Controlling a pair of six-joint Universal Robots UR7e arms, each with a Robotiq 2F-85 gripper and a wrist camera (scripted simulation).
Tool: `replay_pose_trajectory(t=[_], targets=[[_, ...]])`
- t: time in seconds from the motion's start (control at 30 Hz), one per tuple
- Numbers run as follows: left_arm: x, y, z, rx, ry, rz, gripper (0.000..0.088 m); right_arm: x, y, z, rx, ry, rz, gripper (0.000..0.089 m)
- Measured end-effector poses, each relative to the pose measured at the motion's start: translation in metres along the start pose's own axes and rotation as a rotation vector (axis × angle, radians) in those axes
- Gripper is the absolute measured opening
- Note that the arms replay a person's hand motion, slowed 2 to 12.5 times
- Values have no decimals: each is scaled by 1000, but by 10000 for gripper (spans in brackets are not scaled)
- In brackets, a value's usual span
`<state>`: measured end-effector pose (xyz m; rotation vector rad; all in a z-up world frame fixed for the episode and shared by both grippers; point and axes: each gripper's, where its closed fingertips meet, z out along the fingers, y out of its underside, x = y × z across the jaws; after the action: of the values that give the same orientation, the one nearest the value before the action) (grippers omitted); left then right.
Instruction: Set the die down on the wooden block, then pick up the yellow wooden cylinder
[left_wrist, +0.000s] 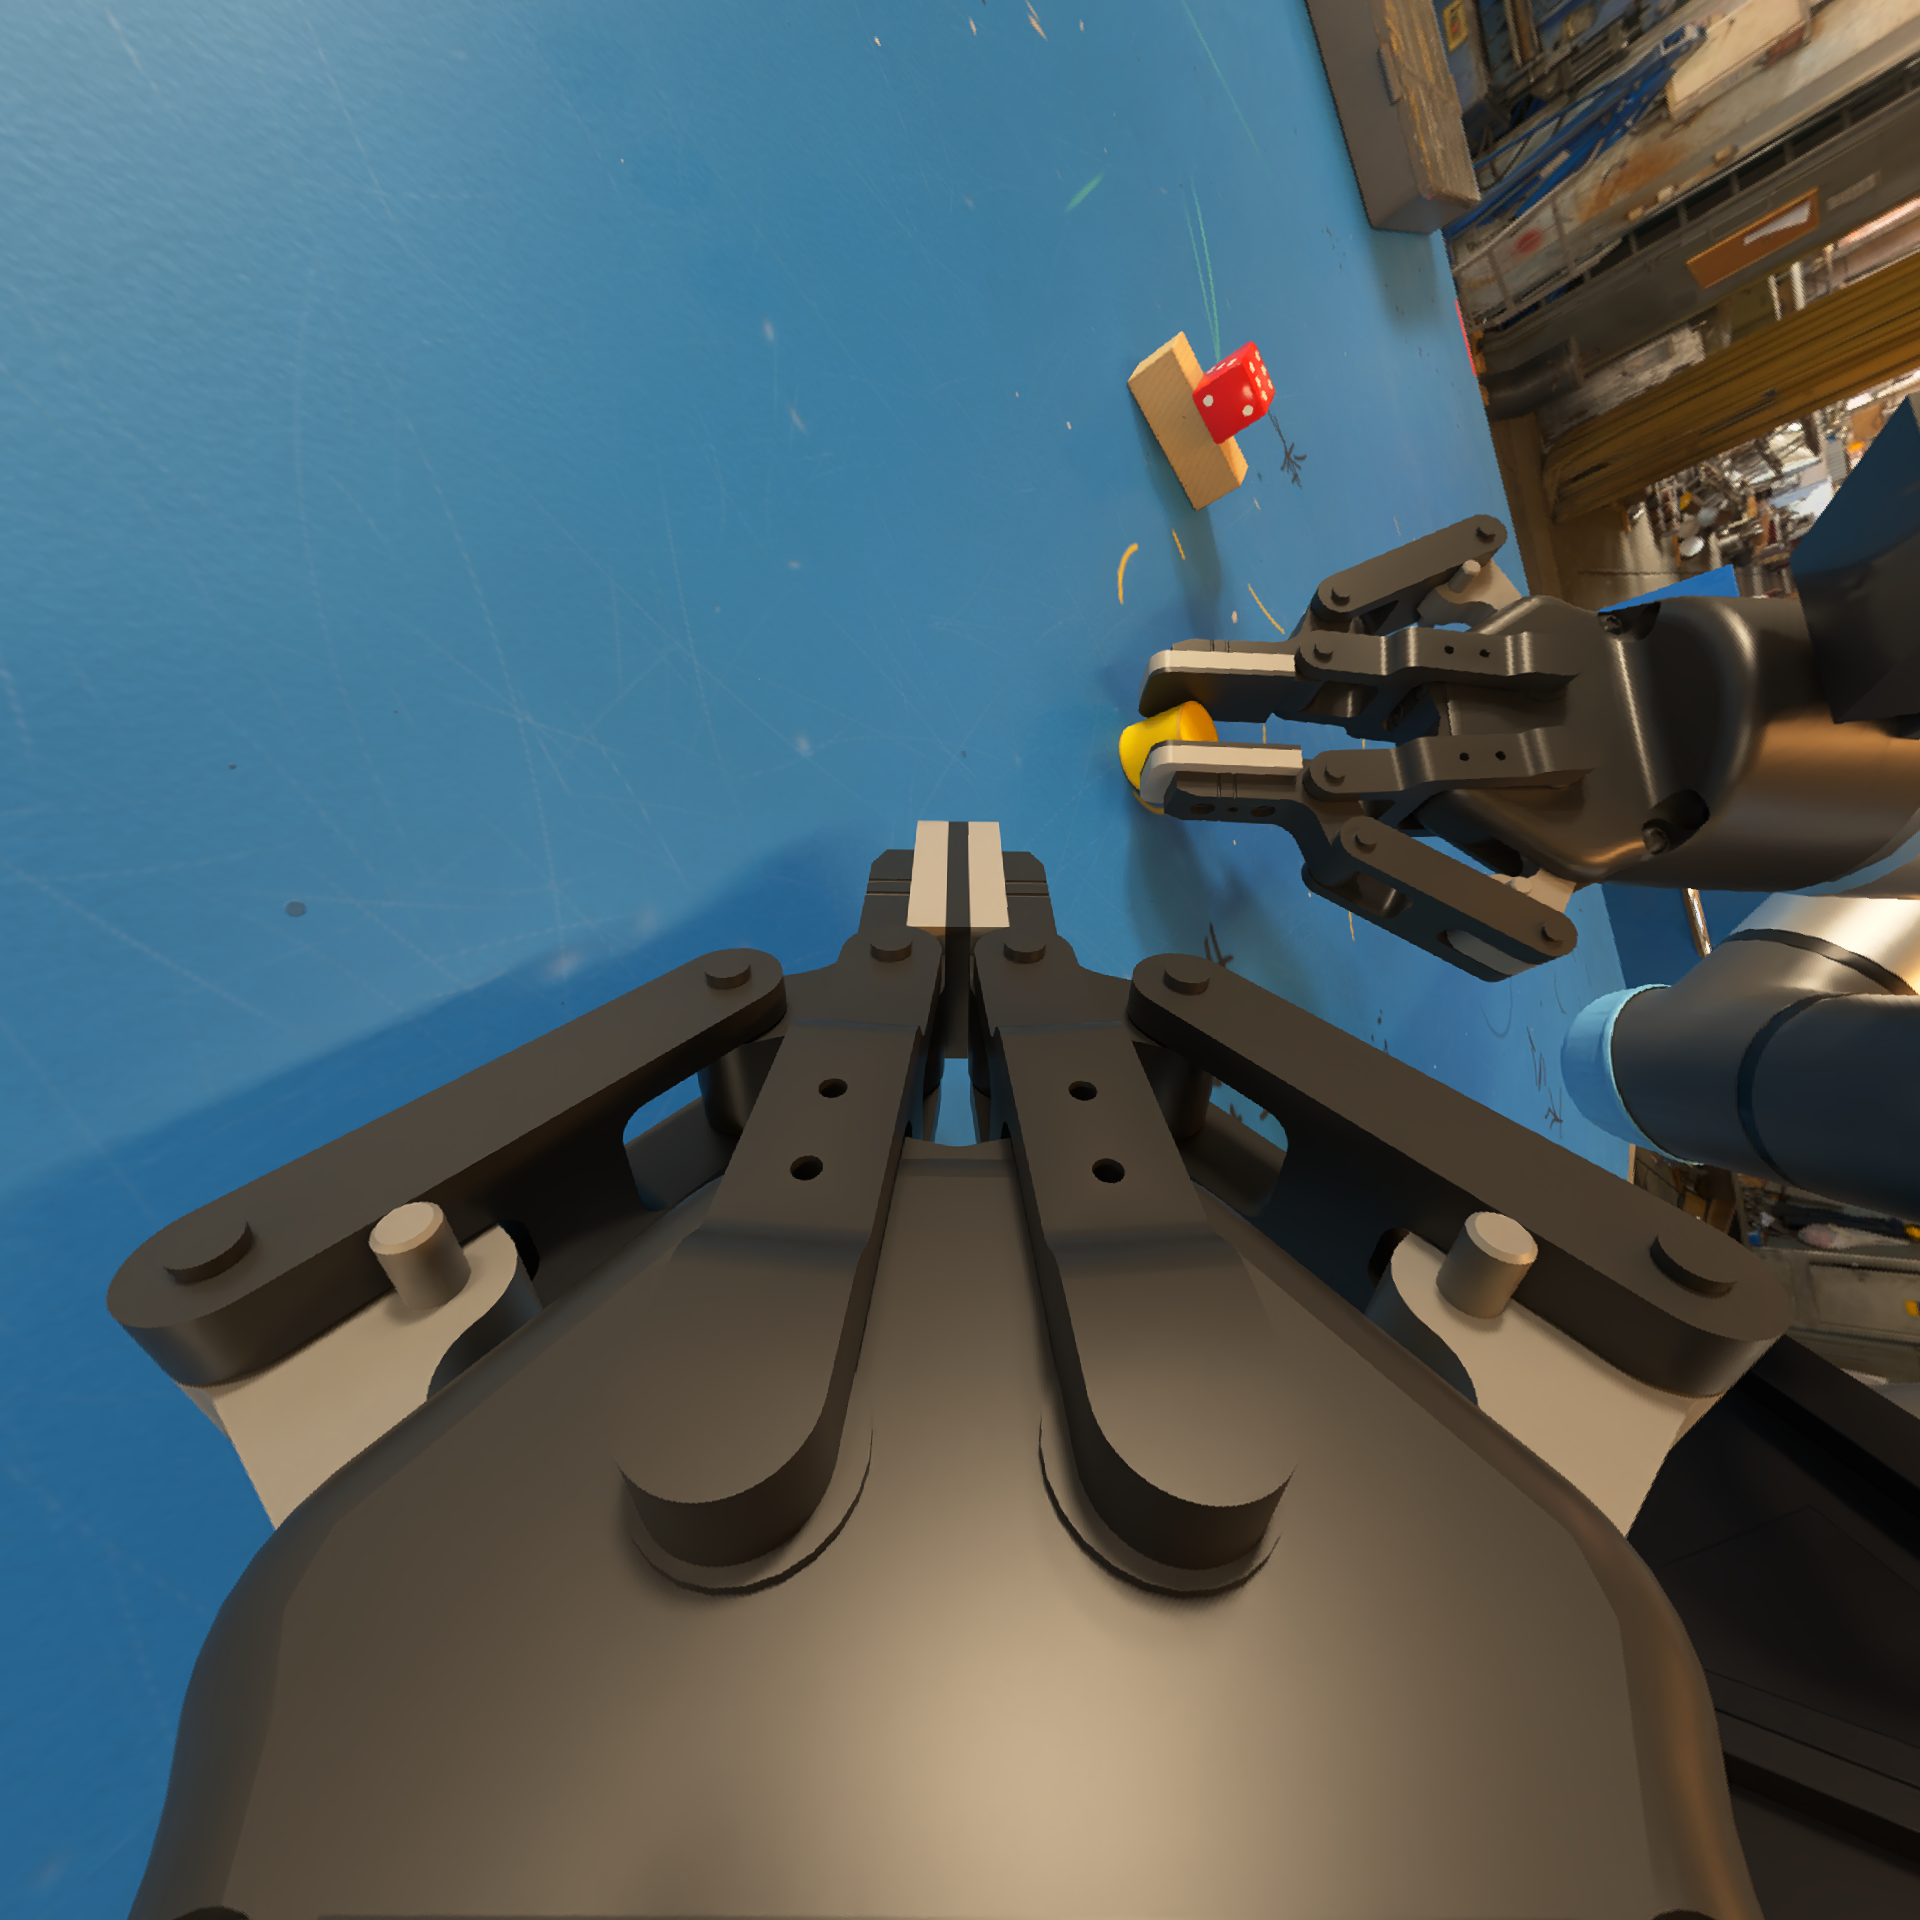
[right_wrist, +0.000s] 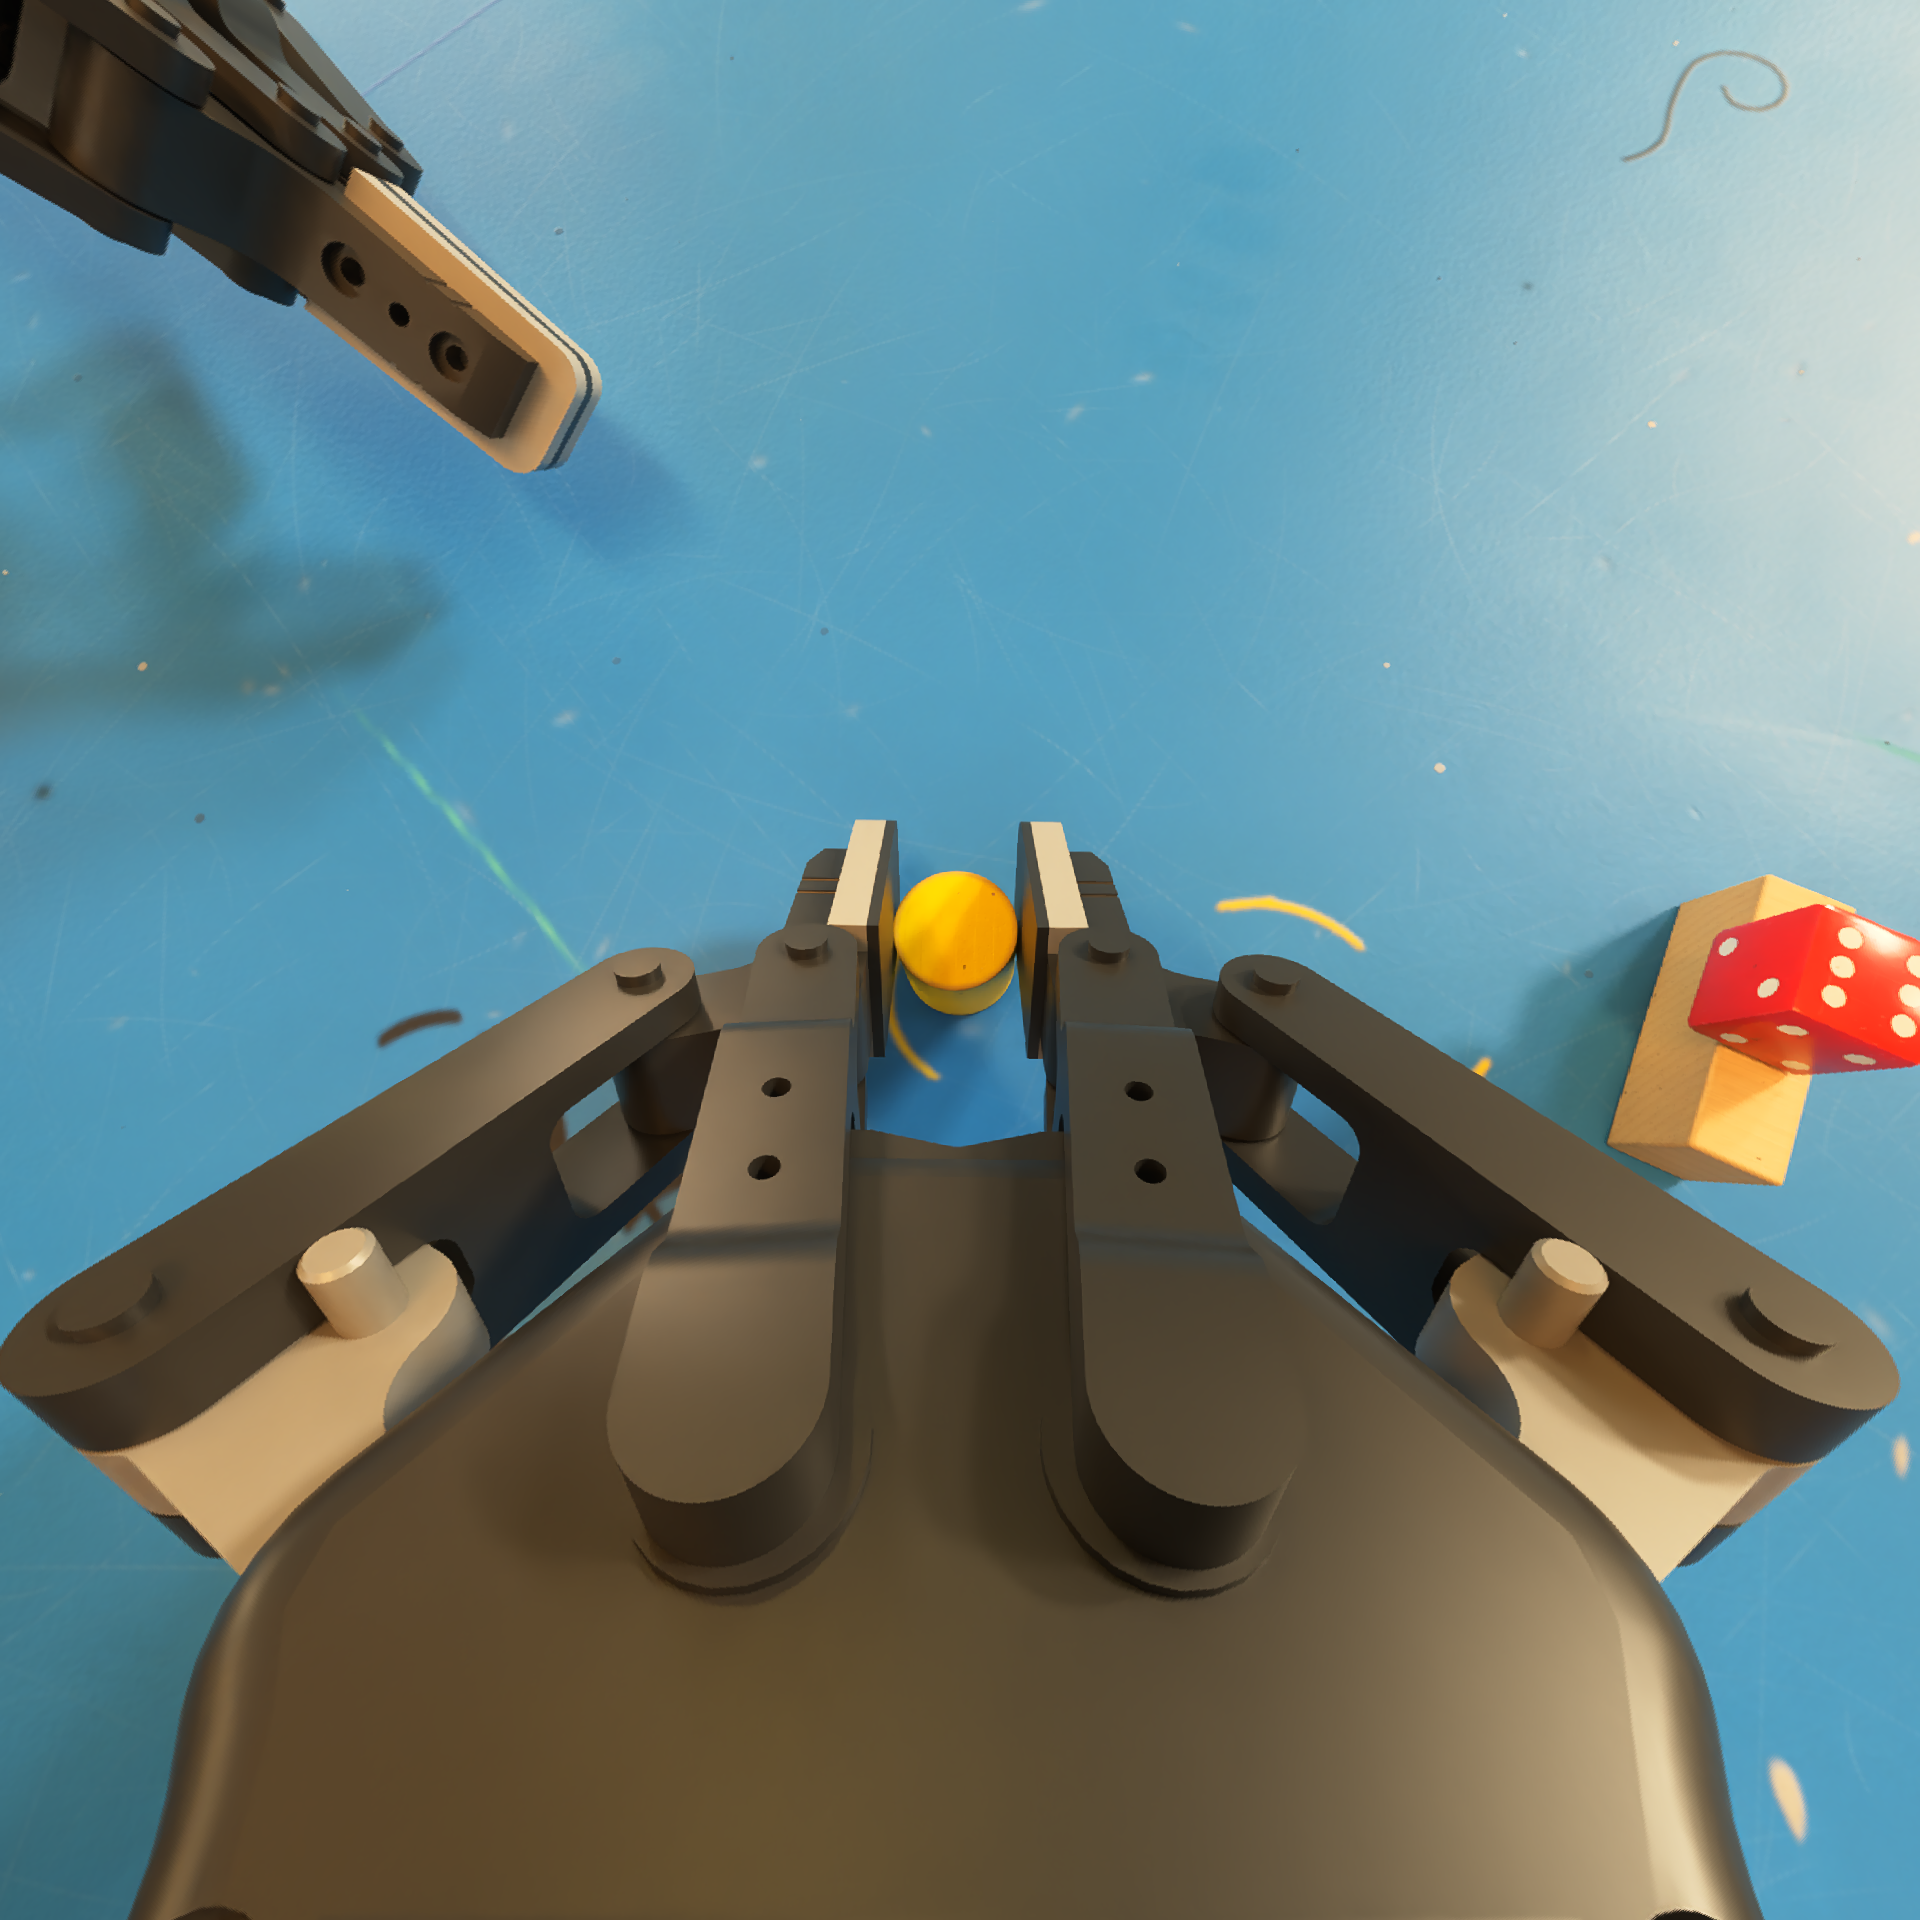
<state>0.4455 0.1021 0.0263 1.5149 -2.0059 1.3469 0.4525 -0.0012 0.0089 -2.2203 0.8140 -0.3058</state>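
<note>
The red die rests on the flat wooden block on the blue table; both also show at the right of the right wrist view, die on block. The yellow wooden cylinder stands upright on the table between my right gripper's pads, which stand just clear of its two sides. The left wrist view shows that same sight from the side, cylinder between right gripper's pads, low at the table. My left gripper is shut and empty, hovering left of the cylinder.
The blue table is scratched and bare to the left. Its far edge runs along the right, past a grey frame. The right arm reaches in from the right. The left gripper's fingers show at upper left in the right wrist view.
</note>
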Motion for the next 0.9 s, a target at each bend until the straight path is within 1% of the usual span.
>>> replay_pose_trajectory(t=[0.5, 0.9], targets=[[-2, 0, 1, -5, -5, 2, 0, 0, 0, 0, 0, 9, -4, 204], [-3, -1, 1, -4, -7, -5, 0, -1, 0, 0, 4, -9, 29, 204]])
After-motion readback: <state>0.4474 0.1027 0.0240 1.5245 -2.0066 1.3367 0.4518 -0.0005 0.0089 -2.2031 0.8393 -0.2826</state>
